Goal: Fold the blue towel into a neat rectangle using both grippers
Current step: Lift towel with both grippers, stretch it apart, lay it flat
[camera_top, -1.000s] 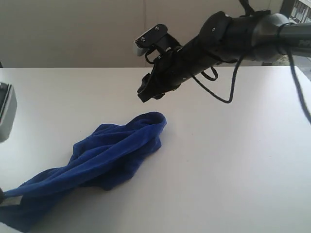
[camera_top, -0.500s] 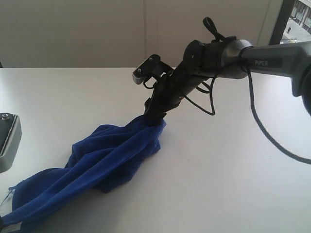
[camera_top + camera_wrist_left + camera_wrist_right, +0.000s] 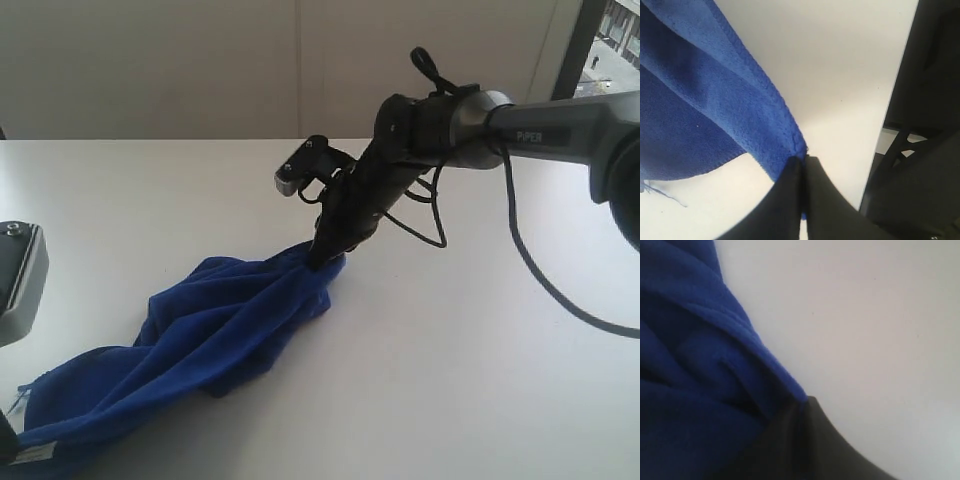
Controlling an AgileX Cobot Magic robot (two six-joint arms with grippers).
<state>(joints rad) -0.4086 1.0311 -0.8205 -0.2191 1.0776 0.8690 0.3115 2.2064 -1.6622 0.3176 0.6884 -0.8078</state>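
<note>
Table [image 3: 500, 400], white, carries the blue towel [image 3: 220, 330], bunched into a long rope whose axis runs from the table's near left edge diagonally toward its middle. The end nearer the table's middle is pinched in the closed right gripper [image 3: 325, 262], and a hem is clamped in the left gripper [image 3: 802, 162]. Both ends seem secured, so the next move probably calls for pulling them apart to spread the cloth flat.

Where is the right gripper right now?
Exterior view, near the middle: the right gripper sits at the upper end of the crumpled blue towel on the white table, jaws shut on its tip.
</note>
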